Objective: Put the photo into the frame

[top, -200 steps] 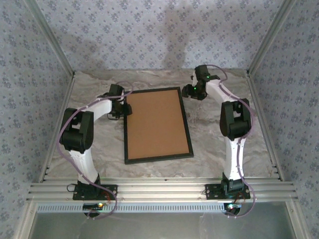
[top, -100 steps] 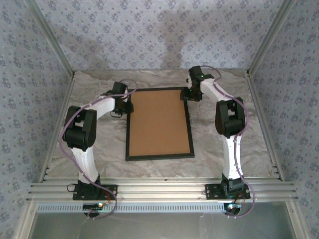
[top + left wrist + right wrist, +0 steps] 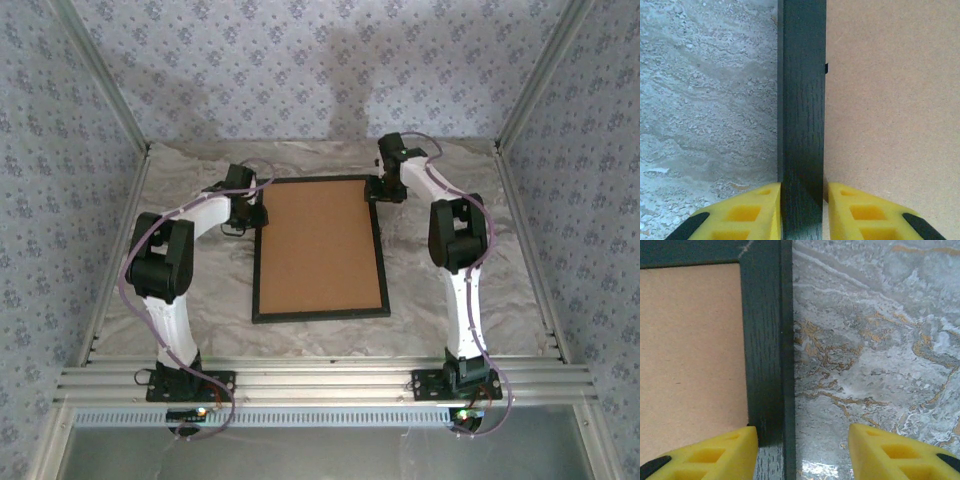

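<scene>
Left jaws: narrower than a second ago and now close around the left rail of the frame point(image 3: 801, 100). Both yellow fingers point(image 3: 757, 210) are sitting close beside the black wood, with a thin gap showing at the right one.

Right jaws: also narrower than a second ago, but standing roughly half open and gripping nothing. They are straddling the right rail near the far right corner. The inner finger point(image 3: 715, 452) is sitting at the rail's inner edge, and the outer one is hanging clear of the rail over the bare desk point(image 3: 880, 340).

Top view: the right arm point(image 3: 455, 240) is now reaching over the rail, having come down at the far right corner. The frame's far end is sitting a little further right than before, so its sides are running straighter.

The frame is lying flat mid-desk between the arms, with the brown backing board point(image 3: 890, 125) facing up and filling the opening. Whether the photo is lying under that board cannot be told.

Judgement: the jaws are around both side rails, so the frame is probably being straightened on the desk.
</scene>
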{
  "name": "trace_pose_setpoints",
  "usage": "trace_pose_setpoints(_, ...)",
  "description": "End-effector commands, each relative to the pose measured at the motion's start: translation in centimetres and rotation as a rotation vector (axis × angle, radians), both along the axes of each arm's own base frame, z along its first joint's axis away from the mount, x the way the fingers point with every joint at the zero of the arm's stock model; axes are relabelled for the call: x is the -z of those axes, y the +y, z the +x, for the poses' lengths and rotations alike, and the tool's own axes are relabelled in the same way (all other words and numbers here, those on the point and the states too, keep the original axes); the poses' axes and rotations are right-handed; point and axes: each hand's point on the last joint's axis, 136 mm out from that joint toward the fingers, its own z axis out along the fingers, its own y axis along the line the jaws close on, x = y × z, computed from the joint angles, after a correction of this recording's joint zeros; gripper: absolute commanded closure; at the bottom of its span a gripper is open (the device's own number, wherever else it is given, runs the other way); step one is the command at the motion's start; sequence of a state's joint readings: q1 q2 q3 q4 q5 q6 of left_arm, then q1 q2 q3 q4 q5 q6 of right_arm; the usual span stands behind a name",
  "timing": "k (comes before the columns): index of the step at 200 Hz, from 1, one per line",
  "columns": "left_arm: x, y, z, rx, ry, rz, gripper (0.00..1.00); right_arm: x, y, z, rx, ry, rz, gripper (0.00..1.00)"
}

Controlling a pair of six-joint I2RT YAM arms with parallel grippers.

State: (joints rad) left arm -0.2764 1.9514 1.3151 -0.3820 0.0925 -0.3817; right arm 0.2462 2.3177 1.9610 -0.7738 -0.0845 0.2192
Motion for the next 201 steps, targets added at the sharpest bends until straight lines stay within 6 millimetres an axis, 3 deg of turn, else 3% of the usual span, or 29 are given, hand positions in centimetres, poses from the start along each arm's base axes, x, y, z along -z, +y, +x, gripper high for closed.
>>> trace_pose_setpoints(1, 2.1, -0.8, -1.6, 0.042, 0.078, 0.004, 0.72, 0.2, -0.7, 0.3, 0.001, 0.006, -0.029, 0.49)
trace_pose_setpoints(115, 2.2, -1.1, -1.7, 0.044, 0.086, -0.007, 0.72, 0.2, -0.3, 1.2, -0.002, -0.015, -0.006, 0.49)
trace_pose_setpoints(201, 2.4, -1.4, -1.9, 0.049, 0.093, -0.016, 0.72, 2.6, 0.4, 0.2, -0.022, 0.052, -0.012, 0.48)
